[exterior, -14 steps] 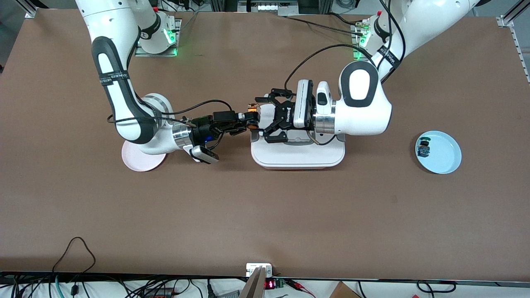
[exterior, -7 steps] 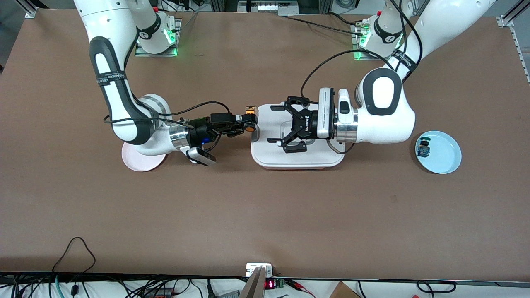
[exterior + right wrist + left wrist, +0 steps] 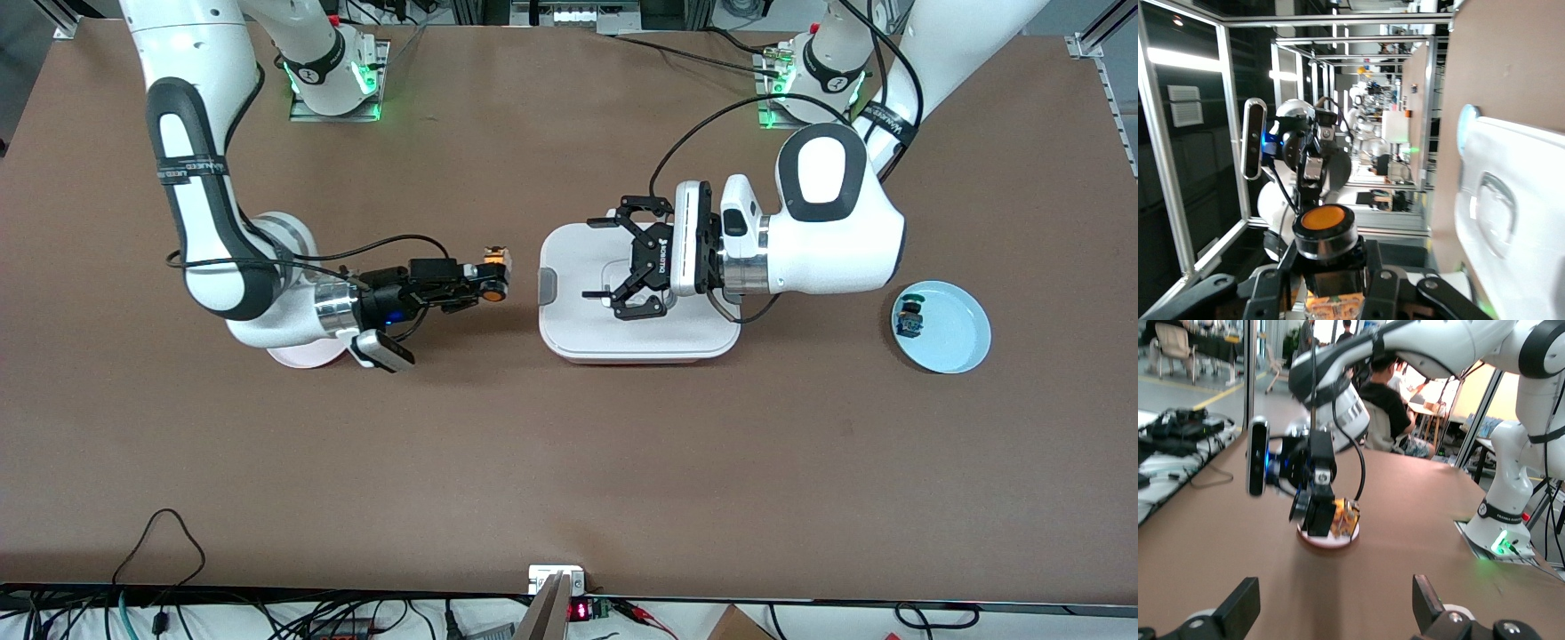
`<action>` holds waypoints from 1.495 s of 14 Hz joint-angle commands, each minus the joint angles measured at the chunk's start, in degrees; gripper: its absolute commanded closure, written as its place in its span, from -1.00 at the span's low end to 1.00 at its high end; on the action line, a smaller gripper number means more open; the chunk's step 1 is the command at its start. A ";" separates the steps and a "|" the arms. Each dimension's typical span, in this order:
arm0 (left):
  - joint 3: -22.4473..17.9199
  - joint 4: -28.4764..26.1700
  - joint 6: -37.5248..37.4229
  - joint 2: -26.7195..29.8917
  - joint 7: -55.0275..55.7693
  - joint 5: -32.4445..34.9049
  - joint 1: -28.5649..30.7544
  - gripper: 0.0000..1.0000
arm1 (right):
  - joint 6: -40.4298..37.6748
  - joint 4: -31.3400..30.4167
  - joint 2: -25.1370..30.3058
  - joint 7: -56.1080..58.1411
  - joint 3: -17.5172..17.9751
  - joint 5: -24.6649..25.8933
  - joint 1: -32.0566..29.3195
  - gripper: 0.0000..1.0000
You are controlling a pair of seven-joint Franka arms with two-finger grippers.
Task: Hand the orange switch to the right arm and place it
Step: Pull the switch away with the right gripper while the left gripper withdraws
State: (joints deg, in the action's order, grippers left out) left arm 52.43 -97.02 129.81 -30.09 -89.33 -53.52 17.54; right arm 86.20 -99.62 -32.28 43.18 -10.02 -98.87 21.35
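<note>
The orange switch point(image 3: 494, 264) sits pinched in the right end effector point(image 3: 488, 277), held above bare brown surface point(image 3: 569, 462) between the pink plate point(image 3: 298, 357) and the white tray point(image 3: 640, 342). The right wrist view shows its round orange cap point(image 3: 1324, 219). The left end effector point(image 3: 625, 263) hangs spread and empty over the tray, a clear gap separating the two; its body bears small white lettering too fine to read.

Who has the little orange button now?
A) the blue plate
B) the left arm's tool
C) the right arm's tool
C: the right tool is shut on the orange switch over the bare table, while the left tool is open and empty over the white tray.
</note>
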 commanded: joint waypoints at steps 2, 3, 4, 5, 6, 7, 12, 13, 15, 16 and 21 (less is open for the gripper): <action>-1.88 -0.19 -1.32 1.35 14.48 12.61 0.56 -1.00 | -0.50 2.32 0.64 0.06 -1.49 10.16 -2.10 1.00; -2.32 1.47 -1.49 1.35 21.59 19.96 -0.05 -1.00 | -0.33 2.85 0.64 0.23 -2.02 13.50 -2.62 1.00; -2.24 2.01 -2.36 1.44 28.01 27.51 -0.05 -1.00 | -0.24 3.38 0.64 0.41 -2.03 16.49 -3.67 1.00; -1.81 2.88 -5.24 1.70 35.12 33.85 0.21 -1.00 | -0.15 4.08 0.73 0.50 -2.11 19.91 -4.20 1.00; -1.80 5.16 -9.10 1.70 40.15 38.18 0.21 -1.00 | 0.02 4.43 1.08 0.67 -2.46 23.08 -4.47 1.00; -1.89 6.83 -12.45 1.70 43.07 41.53 0.21 -1.00 | 0.29 4.44 1.60 1.54 -2.73 26.85 -4.91 1.00; -1.80 14.92 -30.37 1.62 58.63 61.91 -0.32 -1.00 | 0.46 4.44 2.92 8.04 -2.73 45.92 -9.21 1.00; -1.71 15.89 -31.54 1.53 58.83 65.17 -0.40 -1.00 | 1.34 4.44 3.19 9.80 -2.73 50.75 -9.39 1.00; -2.15 17.30 -31.90 1.35 58.75 71.77 -0.14 -1.00 | 6.24 4.44 4.24 14.71 -2.73 62.25 -9.66 1.00; -2.24 17.31 -31.99 1.35 58.92 73.36 0.38 -1.00 | 8.88 4.18 4.59 17.69 -2.64 68.49 -9.66 1.00; -10.13 21.24 -33.05 1.26 59.54 73.73 -0.05 -1.00 | 18.82 1.98 6.00 26.59 -2.38 88.73 -9.31 1.00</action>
State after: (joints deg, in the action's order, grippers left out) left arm 45.40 -79.01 98.45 -28.93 -30.58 19.11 18.13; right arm 101.64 -95.13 -28.54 66.97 -13.07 -16.28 11.96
